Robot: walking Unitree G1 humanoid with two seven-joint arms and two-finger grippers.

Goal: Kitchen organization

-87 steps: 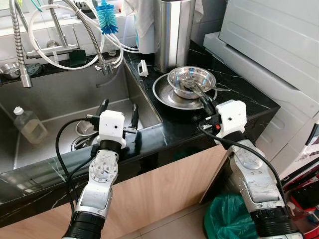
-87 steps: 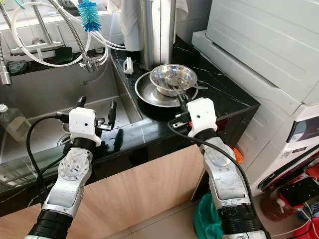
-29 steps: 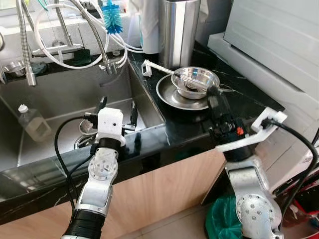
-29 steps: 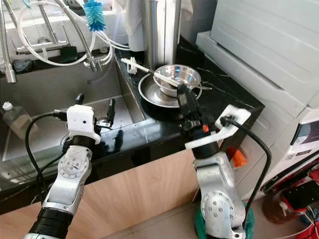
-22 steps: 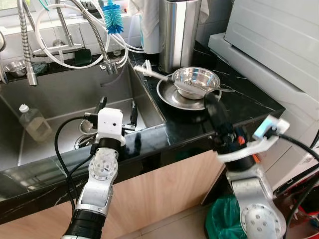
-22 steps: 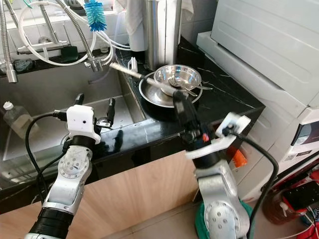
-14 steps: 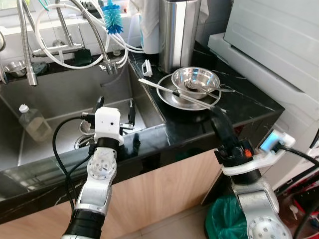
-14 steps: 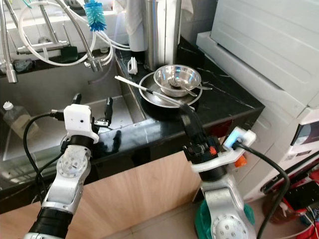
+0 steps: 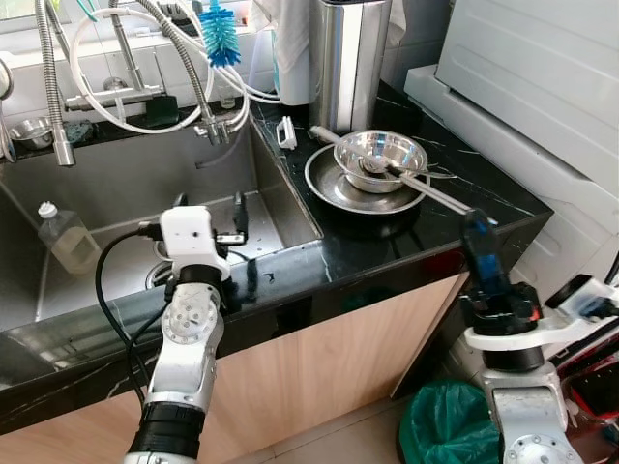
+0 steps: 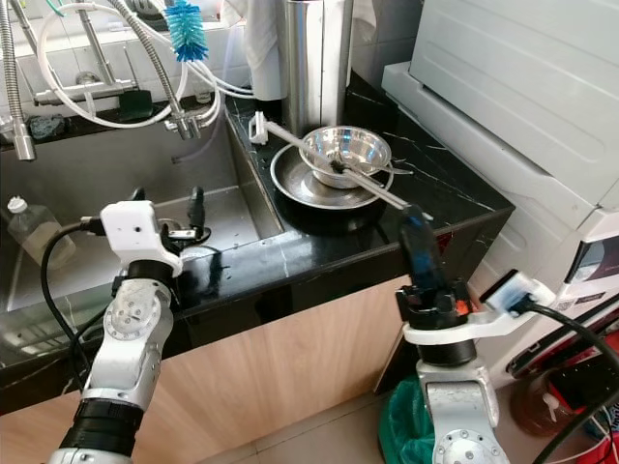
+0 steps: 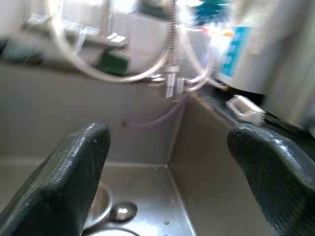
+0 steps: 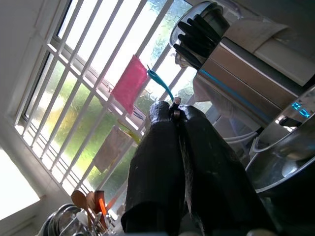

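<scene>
Utensil (image 9: 426,189): long, metal, handle pinched in closed right pincer (image 9: 471,224), far end in the air, clear of bowl (image 9: 379,151) on plate (image 9: 334,190), bench rear. Left pincer (image 11: 167,162) spread, empty, over sink (image 9: 126,193). Advice: lift slowly, level, clear of bowl rim.

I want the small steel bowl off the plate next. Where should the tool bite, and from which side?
Grip the steel bowl by its thin upright rim, one finger inside, coming from above at the front. The tall steel canister blocks the back, and a long utensil is held across the right.

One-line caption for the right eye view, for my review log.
Right gripper lifts a long metal utensil over stacked steel bowl and plate; left gripper open above the sink.
</scene>
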